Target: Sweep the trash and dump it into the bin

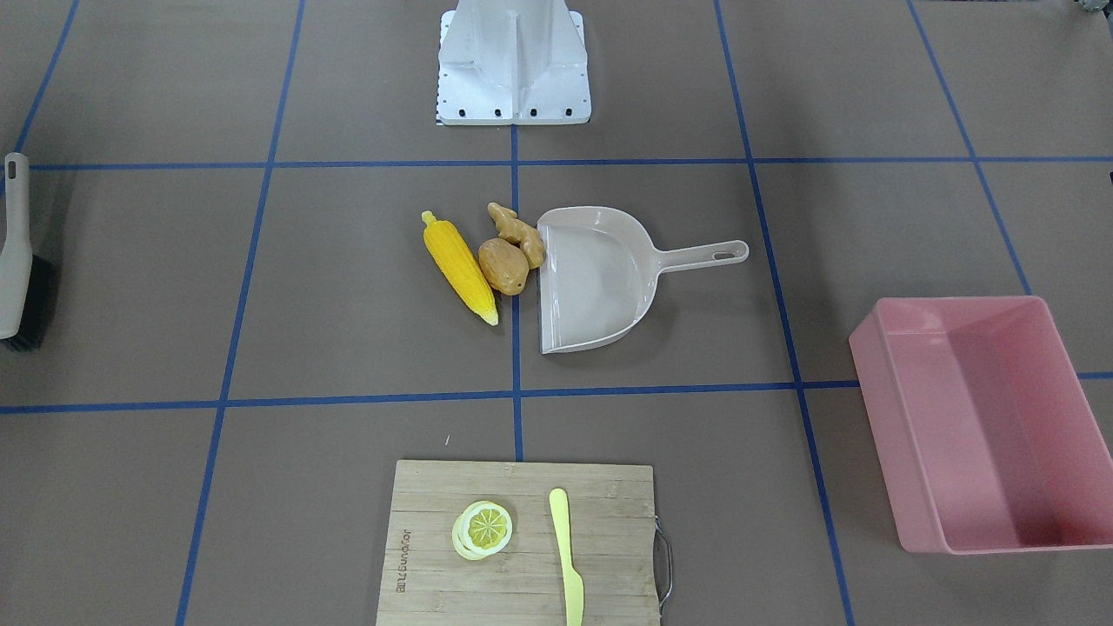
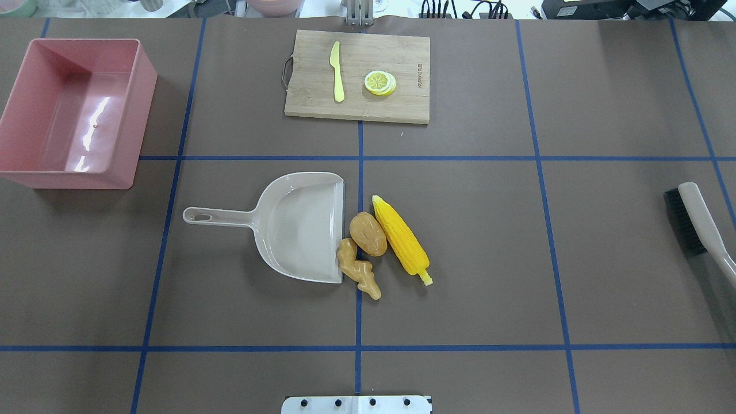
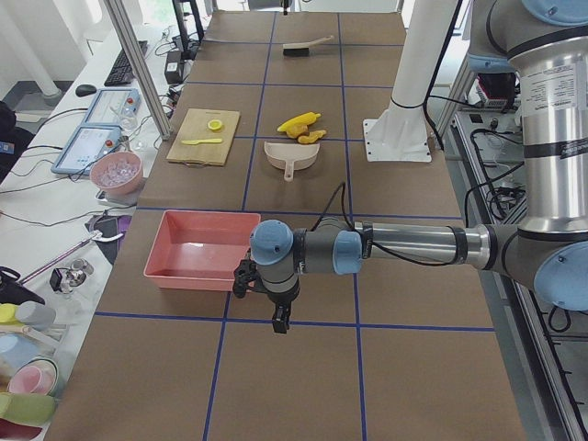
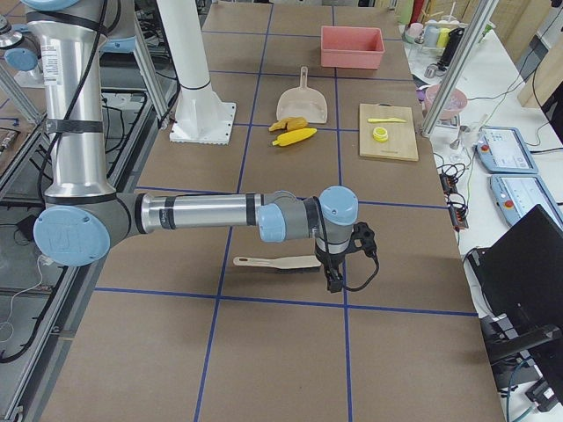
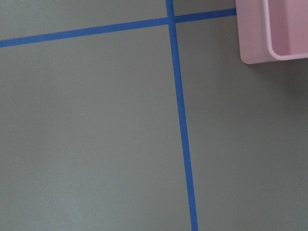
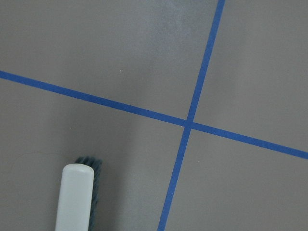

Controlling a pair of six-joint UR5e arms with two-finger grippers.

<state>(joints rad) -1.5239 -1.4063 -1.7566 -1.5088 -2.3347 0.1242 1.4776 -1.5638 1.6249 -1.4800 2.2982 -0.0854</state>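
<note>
Burnt-in brand mark on cutting board edge, illegible at this res; no other txt.

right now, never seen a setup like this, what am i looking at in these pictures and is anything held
Two robot arms at a taped table. Two pictures look down on it from opposite sides, two look along it from its ends, two come from wrist cameras. In the middle, a corn cob, a potato and a ginger root lie together by the mouth of a dustpan. A pink bin stands toward the robot's left, a brush lies toward its right, and a cutting board bears a knife and lemon slice. The left gripper hangs by the bin, the right gripper by the brush. Neither appears to hold anything; open or shut, I cannot tell.
</note>
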